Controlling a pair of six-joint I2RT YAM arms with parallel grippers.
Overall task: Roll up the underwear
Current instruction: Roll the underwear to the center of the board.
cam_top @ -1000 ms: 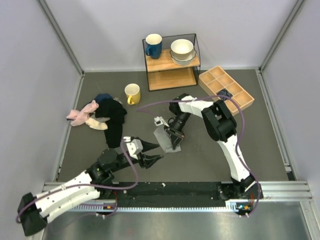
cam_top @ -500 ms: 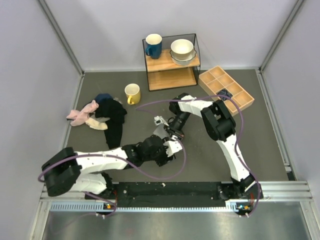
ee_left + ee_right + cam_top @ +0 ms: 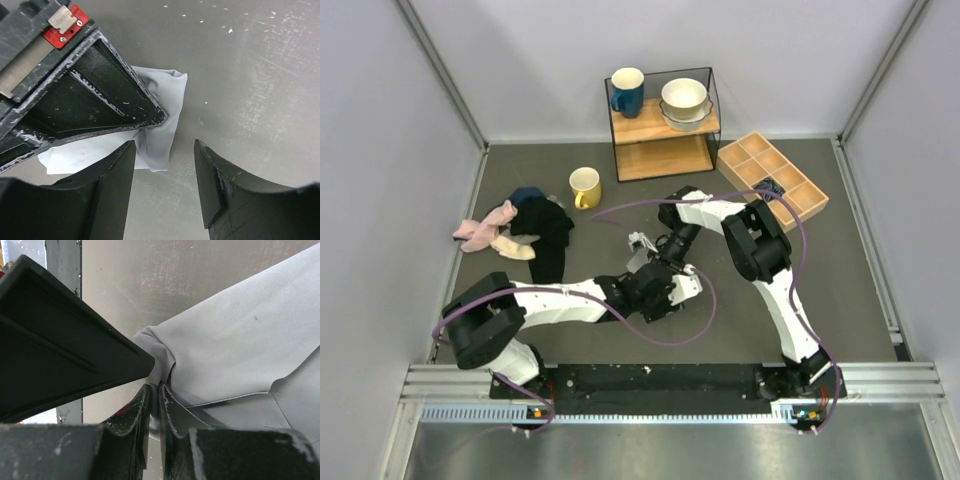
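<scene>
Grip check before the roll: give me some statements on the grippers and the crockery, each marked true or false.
1. The right gripper is shut on the underwear. True.
2. The left gripper is clamped on the underwear too. False: the left gripper is open beside the cloth and holds nothing.
3. The yellow mug stands on the shelf. False: the yellow mug is on the table; the blue mug is the one on the shelf.
4. Bowls sit on the shelf's top board. True.
</scene>
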